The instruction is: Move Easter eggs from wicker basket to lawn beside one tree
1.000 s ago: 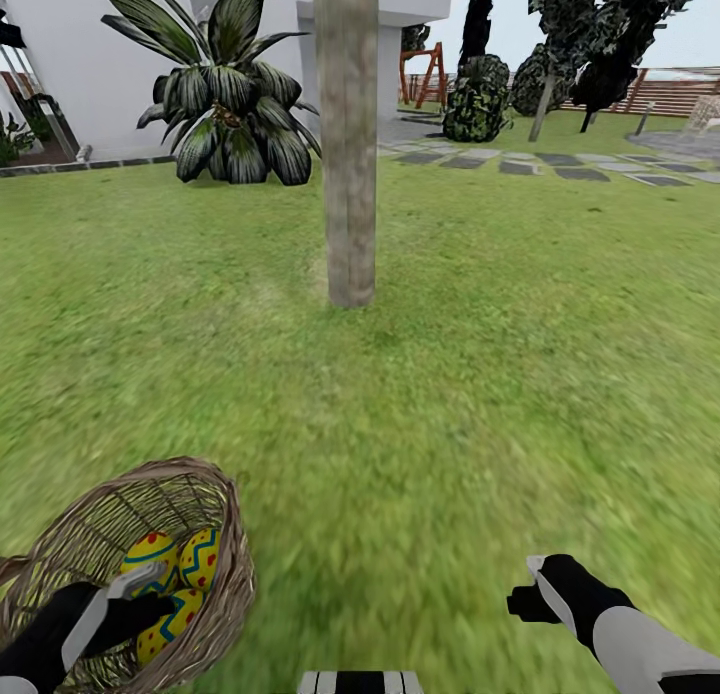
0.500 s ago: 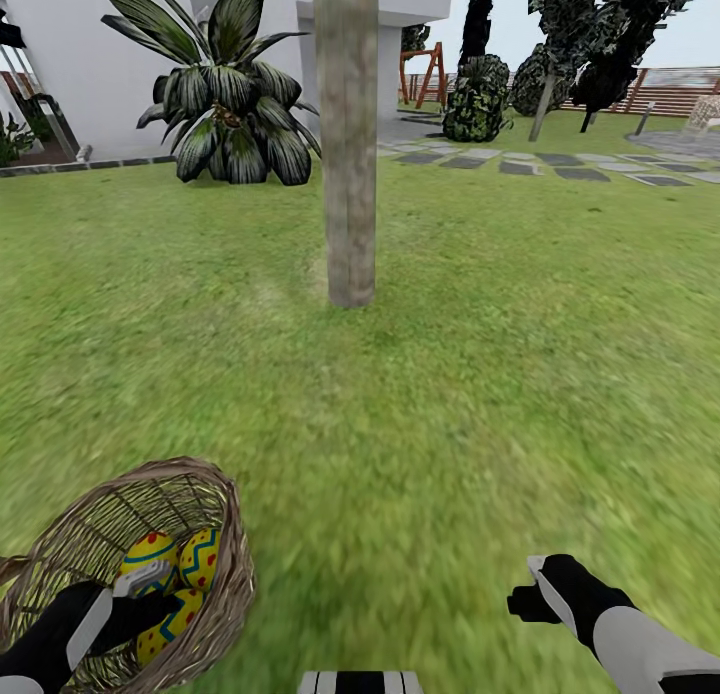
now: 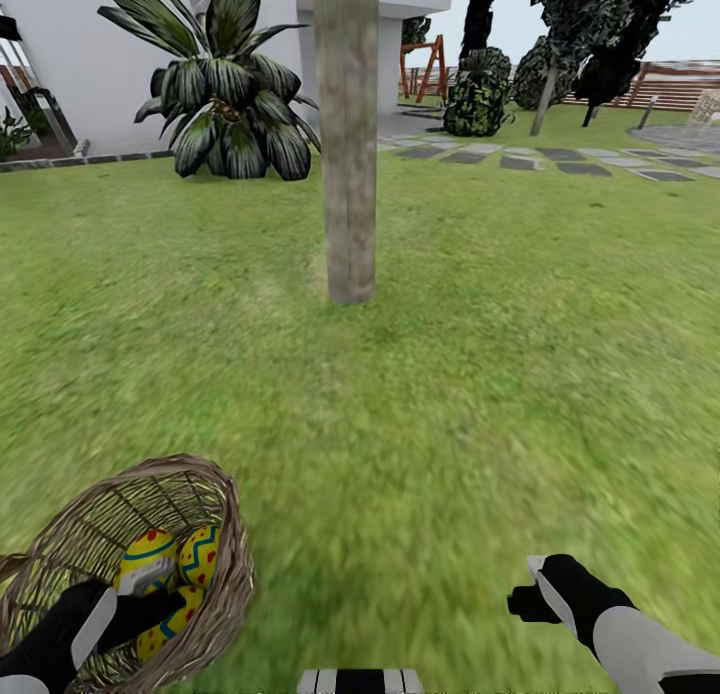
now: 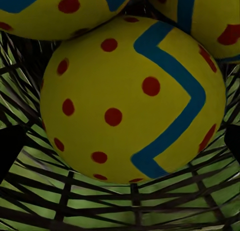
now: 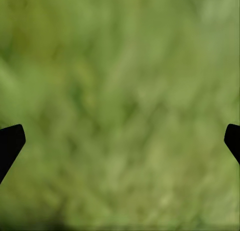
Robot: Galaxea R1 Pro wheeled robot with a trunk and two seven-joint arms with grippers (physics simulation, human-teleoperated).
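**Left gripper inside basket, fingers spread beside an egg; right gripper idle over grass**

1. Left gripper (image 3: 150,602): black, two-fingered, reaching into the small round brown wicker basket (image 3: 232,544) at the near left of the head view. In the left wrist view the two dark fingertips (image 4: 9,148) sit at opposite edges, spread wide with the nearest egg between them; neither tip is seen touching the shell.

2. Three bright yellow Easter eggs with blue zigzags and red dots: all lie in the basket. The head view shows one egg (image 3: 147,562) just beyond the left fingers, a second (image 3: 201,555) touching it on its right, and a third (image 3: 173,619) partly hidden beneath the gripper. In the left wrist view, the nearest egg (image 4: 131,98) rests on the open weave, with grass visible through the gaps.

3. Right gripper (image 3: 528,592): black fingers on a white forearm, at the near right, above bare green lawn (image 3: 450,394). In the right wrist view, its fingertips (image 5: 10,143) stand wide apart, nothing between them.

4. Bare grey-brown tree trunk (image 3: 347,144): upright in the middle distance, well apart from the basket.

5. Beyond: a short palm-like plant with big drooping leaves (image 3: 225,94) against a white house wall (image 3: 90,64), grey stepping stones (image 3: 560,162) and a brown slatted fence (image 3: 670,89).
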